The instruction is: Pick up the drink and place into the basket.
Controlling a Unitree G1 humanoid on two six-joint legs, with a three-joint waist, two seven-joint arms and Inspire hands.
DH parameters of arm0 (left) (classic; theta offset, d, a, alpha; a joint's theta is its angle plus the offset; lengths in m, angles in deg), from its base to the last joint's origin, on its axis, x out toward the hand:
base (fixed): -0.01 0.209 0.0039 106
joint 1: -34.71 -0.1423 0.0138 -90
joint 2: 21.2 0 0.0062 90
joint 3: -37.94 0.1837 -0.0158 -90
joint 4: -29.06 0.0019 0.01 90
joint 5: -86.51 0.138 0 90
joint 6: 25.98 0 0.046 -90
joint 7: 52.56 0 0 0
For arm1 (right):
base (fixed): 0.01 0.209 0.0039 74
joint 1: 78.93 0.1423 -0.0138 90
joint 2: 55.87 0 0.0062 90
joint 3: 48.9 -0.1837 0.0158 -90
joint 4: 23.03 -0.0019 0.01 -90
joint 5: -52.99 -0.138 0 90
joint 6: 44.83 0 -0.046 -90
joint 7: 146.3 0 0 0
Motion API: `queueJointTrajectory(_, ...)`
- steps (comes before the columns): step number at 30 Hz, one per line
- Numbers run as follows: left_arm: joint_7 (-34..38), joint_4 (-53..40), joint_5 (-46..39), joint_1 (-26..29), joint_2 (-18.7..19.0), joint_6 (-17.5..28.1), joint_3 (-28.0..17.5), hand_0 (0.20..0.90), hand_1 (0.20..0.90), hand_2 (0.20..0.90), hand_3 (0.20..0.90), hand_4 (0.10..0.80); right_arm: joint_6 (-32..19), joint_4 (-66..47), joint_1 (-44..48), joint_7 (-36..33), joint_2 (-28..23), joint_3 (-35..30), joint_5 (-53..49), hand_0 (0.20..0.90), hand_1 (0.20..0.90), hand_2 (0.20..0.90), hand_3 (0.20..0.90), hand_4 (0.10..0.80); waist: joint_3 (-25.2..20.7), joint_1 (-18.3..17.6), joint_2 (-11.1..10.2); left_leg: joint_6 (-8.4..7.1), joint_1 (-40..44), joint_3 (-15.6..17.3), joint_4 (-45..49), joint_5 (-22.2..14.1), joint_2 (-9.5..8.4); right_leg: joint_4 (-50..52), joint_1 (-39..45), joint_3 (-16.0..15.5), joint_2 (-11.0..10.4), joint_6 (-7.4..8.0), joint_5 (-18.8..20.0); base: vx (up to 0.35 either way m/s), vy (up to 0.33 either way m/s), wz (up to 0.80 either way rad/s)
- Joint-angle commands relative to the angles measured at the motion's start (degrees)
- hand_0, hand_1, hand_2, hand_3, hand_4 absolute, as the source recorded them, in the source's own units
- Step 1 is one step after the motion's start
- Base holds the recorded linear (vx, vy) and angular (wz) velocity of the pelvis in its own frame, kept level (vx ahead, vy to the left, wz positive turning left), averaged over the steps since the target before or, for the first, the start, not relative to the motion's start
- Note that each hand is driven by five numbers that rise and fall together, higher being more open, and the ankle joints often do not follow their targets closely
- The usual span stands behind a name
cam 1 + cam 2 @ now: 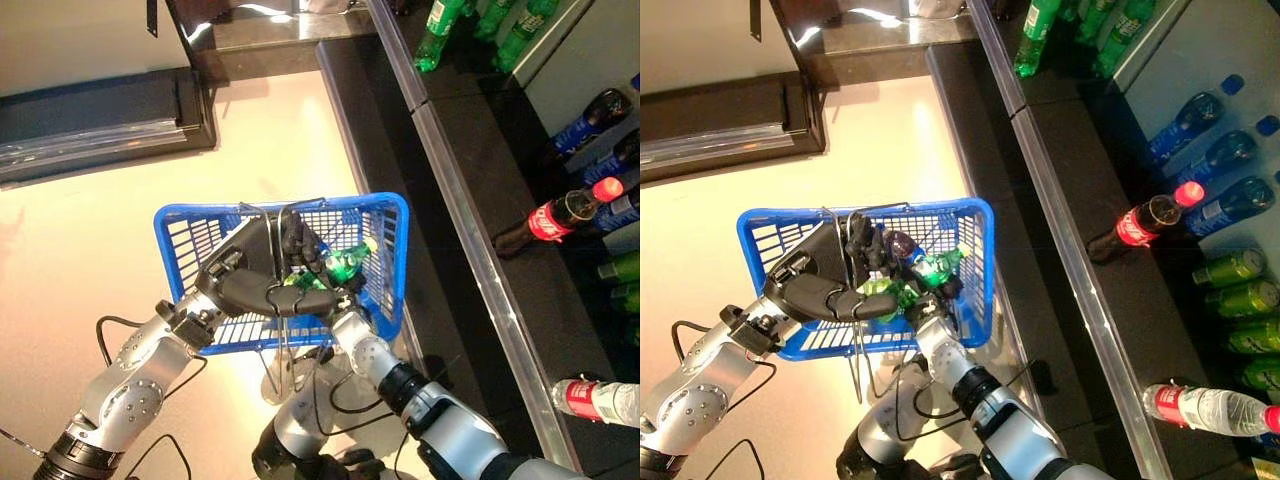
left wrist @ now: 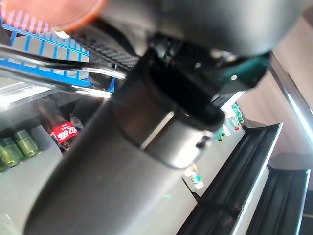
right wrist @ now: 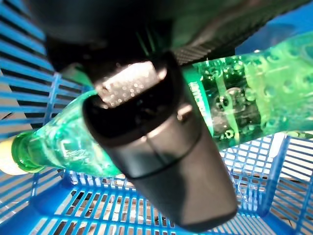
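1. Green bottle (image 3: 234,105), the drink, lies on its side inside the blue basket (image 1: 385,215), clamped in the right hand (image 3: 151,142), fingers curled round it (not yet let go).
2. Left hand (image 1: 260,290) grips the basket's wire handle (image 1: 285,330), fingers closed, keeping it steady for the drop.

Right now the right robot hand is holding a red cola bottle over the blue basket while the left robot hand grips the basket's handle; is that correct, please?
Not quite: the bottle in the right robot hand is green, not a red cola, as the right wrist view shows. The rest stands: it is over the blue basket, and the left robot hand grips the basket's handle.
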Motion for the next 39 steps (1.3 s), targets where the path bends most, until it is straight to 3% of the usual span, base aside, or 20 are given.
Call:
queueJointTrajectory(1,-1.61,-14.72,-0.01,20.39,-10.09,14.66,-1.57,0.300,0.300,0.300,0.200,0.100,-0.77,0.19,8.65,6.43,10.68,2.06,-1.68,0.338,0.338,0.338,0.244,0.144,-10.02,-2.27,1.55,3.34,0.70,4.00,-2.82,3.46,0.21,0.75,0.91,1.90,4.05,-4.57,3.74,0.054,0.002,-0.03)
queueJointTrajectory(2,-0.36,-14.13,1.36,21.53,-10.83,14.56,-0.38,0.300,0.300,0.300,0.200,0.100,-0.05,0.63,9.23,6.92,10.74,1.87,-2.16,0.366,0.366,0.366,0.277,0.177,-10.12,-2.44,1.35,3.38,0.87,4.09,-2.87,3.45,0.32,0.71,0.97,2.02,4.09,-4.60,3.79,0.048,0.007,-0.03)
queueJointTrajectory(3,0.34,-13.80,2.01,22.08,-11.20,14.53,0.19,0.300,0.300,0.300,0.200,0.100,0.29,0.92,9.40,7.30,10.79,1.85,-2.41,0.472,0.472,0.472,0.400,0.300,-10.20,-2.59,1.26,3.38,0.95,4.19,-2.87,3.44,0.40,0.73,1.01,2.06,4.10,-4.62,3.80,0.061,0.024,-0.03)
queueJointTrajectory(5,4.18,-12.06,5.24,24.70,-13.19,14.21,2.89,0.300,0.300,0.300,0.200,0.100,2.07,1.97,9.34,8.80,11.00,2.09,-3.10,0.900,0.900,0.900,0.900,0.800,-10.91,-3.64,0.85,3.39,1.48,4.60,-2.93,3.42,0.79,0.90,1.12,2.42,4.14,-4.68,3.78,0.091,0.057,-0.06)
queueJointTrajectory(16,18.79,-8.07,15.94,30.81,-18.53,16.02,8.93,0.300,0.300,0.300,0.200,0.100,1.76,-4.04,5.10,8.66,10.53,7.45,0.34,0.900,0.900,0.900,0.900,0.800,-11.80,-8.19,0.34,3.20,2.06,6.58,-2.35,2.81,1.76,1.97,-0.19,4.46,3.65,-4.30,3.72,0.022,0.044,-0.10)
queueJointTrajectory(25,26.19,-6.85,22.68,30.15,-20.90,19.06,8.91,0.300,0.300,0.300,0.200,0.100,1.94,-18.96,-0.50,5.24,6.19,13.56,7.55,0.900,0.900,0.900,0.900,0.800,-11.46,-11.68,-0.06,3.17,2.22,8.31,-2.57,2.74,2.45,2.96,-2.04,6.08,3.42,-4.09,3.59,-0.029,0.025,-0.12)
queueJointTrajectory(39,35.97,-7.13,32.04,28.57,-22.92,23.27,6.08,0.300,0.300,0.300,0.200,0.100,5.45,-34.98,-8.54,1.86,-4.08,13.61,21.27,0.900,0.900,0.900,0.900,0.800,-11.33,-15.99,-2.79,3.29,2.99,11.43,-3.76,2.59,3.83,3.11,-3.81,8.98,4.52,-3.84,3.65,-0.031,0.005,-0.13)
